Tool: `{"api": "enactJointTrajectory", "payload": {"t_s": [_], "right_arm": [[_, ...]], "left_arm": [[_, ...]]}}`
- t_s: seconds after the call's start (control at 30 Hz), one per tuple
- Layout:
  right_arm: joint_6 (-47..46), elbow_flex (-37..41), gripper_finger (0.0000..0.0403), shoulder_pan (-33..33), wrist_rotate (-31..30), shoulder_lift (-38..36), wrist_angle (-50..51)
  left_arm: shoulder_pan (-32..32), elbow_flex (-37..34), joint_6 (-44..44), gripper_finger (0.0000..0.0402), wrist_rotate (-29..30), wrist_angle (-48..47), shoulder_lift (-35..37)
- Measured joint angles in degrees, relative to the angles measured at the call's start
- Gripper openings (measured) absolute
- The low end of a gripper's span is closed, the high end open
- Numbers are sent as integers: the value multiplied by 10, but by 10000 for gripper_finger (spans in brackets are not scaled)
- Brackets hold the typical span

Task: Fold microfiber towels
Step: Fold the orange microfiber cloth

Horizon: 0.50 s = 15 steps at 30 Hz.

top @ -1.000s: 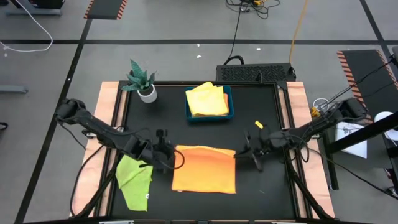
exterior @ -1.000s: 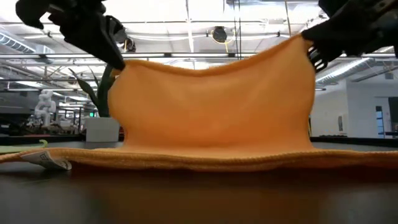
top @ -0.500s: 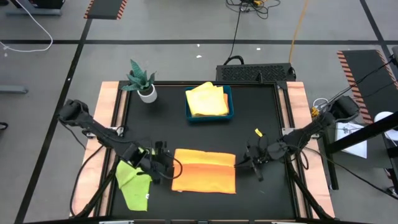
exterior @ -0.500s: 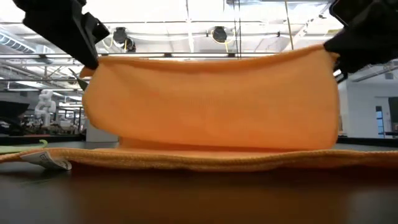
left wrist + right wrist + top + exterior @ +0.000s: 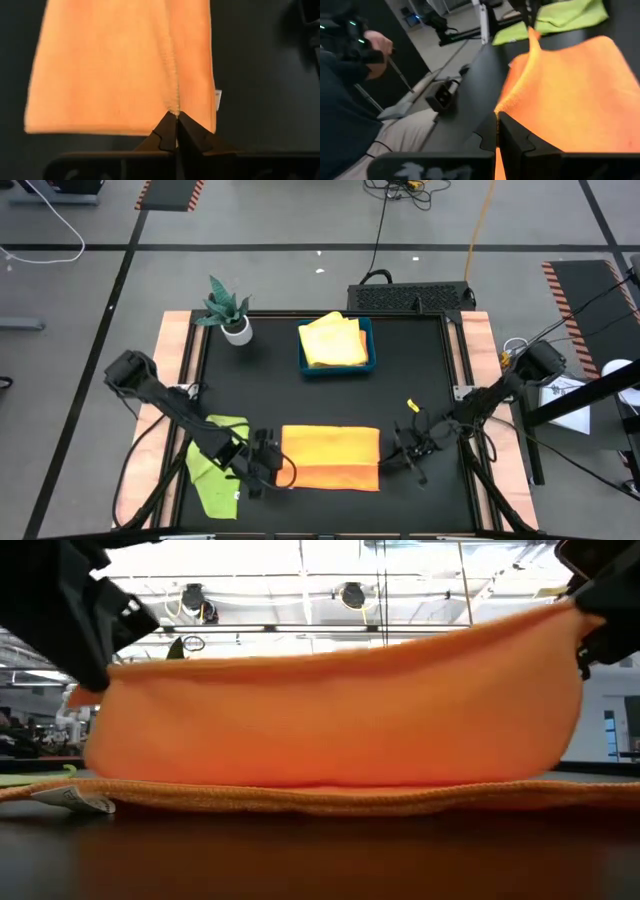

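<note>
Both grippers fold the orange towel (image 5: pixel 330 457) at the near side of the surface (image 5: pixel 420 350).
The left gripper (image 5: pixel 268 470) and right gripper (image 5: pixel 398 458) hold jaws clenched on its raised corners; lime towel (image 5: pixel 218 465) beside; yellow towel (image 5: pixel 333 340) in the far blue tray (image 5: pixel 372 345).

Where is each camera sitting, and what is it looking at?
High view: above the table, looking straight down; both arms, left gripper, right gripper.
Low view: at tabletop height, facing the soft orange microfiber towel; dark gripper parts at both upper corners.
Left wrist view: on the left arm, over its shut fingers pinching the towel.
Right wrist view: likewise, plus a floppy lime-green cloth.
All views share the orange towel.
</note>
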<state>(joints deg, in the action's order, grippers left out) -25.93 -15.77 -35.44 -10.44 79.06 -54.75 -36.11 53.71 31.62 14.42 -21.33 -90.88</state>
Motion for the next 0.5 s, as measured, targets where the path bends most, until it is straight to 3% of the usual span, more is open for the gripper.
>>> {"api": "enactJointTrajectory", "payload": {"t_s": [0.33,0.5], "right_arm": [[-61,-14,0,-18,0,64,-12],[-65,-47,3,-19,36,105,-11]], "left_arm": [[-21,0,29,16,0,12,-10],[-23,0,40,5,0,10,-10]]}}
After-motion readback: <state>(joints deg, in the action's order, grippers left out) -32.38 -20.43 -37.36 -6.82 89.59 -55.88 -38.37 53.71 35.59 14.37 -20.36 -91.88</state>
